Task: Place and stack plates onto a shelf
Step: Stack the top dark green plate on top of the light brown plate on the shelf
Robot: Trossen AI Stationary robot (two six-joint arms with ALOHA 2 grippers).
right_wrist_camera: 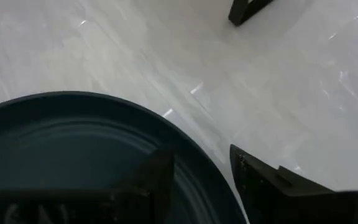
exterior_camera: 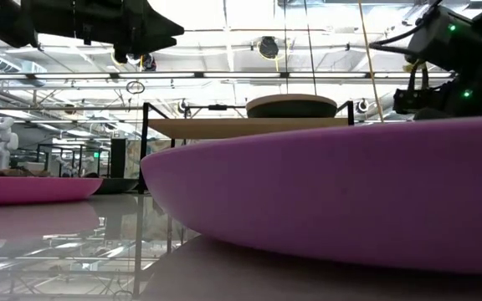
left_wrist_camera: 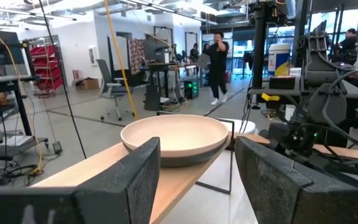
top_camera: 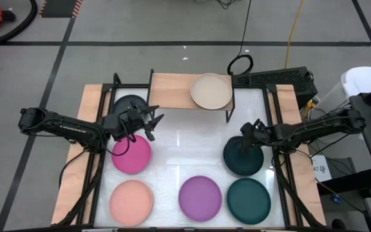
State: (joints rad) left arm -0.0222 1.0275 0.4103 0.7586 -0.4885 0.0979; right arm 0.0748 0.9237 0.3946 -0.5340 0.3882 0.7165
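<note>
Overhead, nearest the front edge of the table (top_camera: 179, 145) lie three plates in a row: salmon plate (top_camera: 131, 200), purple plate (top_camera: 199, 197) and a teal plate (top_camera: 248, 200). Behind them sit the magenta plate (top_camera: 131, 155) on the left and a second teal plate (top_camera: 243, 157) on the right, with a charcoal plate (top_camera: 127, 103) at the back left, partly hidden by the left arm. Farthest back stands the shelf (top_camera: 172, 91), carrying the beige plate (top_camera: 210, 91) on its right half.

The right gripper (top_camera: 245, 147) is over the second teal plate's back rim. Only the right wrist view shows the detail: one finger (right_wrist_camera: 157, 180) lies inside the rim of that plate (right_wrist_camera: 55, 143), the other (right_wrist_camera: 260, 180) just outside it, so the jaws straddle the rim at a narrow gap (contact with the rim cannot be judged).

The left gripper (top_camera: 148, 124) hovers above the table between the charcoal and magenta plates, pointing toward the shelf. Its wrist view shows both fingers (left_wrist_camera: 129, 180) spread about halfway and empty, framing the beige plate (left_wrist_camera: 174, 139) on the shelf board (left_wrist_camera: 166, 180); people stand in the room beyond.

The low view is filled by the purple plate (exterior_camera: 333, 192), with the magenta plate (exterior_camera: 32, 189) at the left and the beige plate (exterior_camera: 291, 105) on the shelf (exterior_camera: 224, 127) behind.
</note>
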